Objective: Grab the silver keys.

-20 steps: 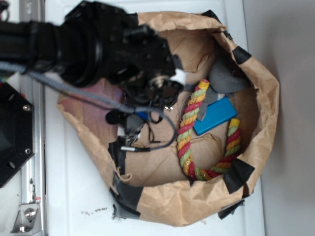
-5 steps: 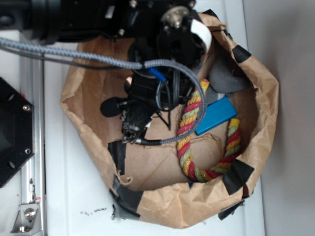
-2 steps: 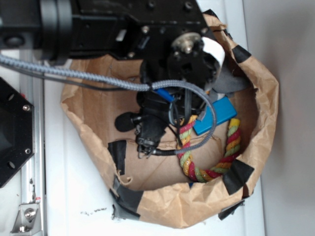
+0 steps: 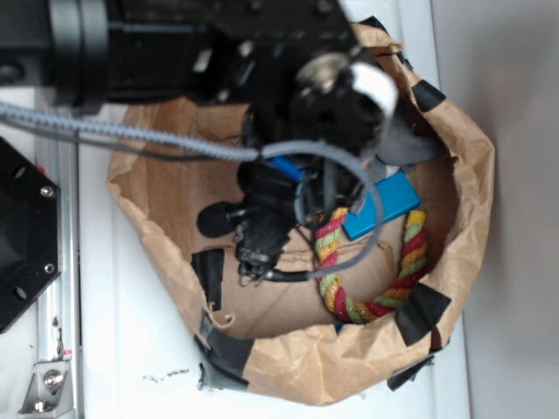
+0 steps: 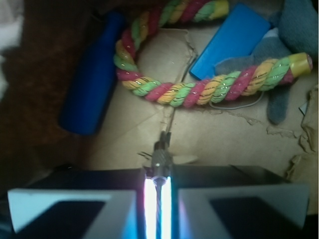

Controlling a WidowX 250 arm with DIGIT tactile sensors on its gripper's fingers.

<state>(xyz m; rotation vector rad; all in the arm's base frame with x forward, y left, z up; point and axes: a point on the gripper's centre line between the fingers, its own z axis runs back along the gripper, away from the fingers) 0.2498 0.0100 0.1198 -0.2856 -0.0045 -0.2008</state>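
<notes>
Silver keys (image 5: 161, 158) sit clamped between nearly closed jaws; we judge the grasp made, so lifting clear of the rope (image 5: 184, 92) comes next.

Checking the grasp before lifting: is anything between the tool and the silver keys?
Nothing visible. In the wrist view the tool is closed to a narrow gap, with a small metal piece, apparently the silver keys, pinched at its tips. The rope lies beyond, apart from them.
</notes>
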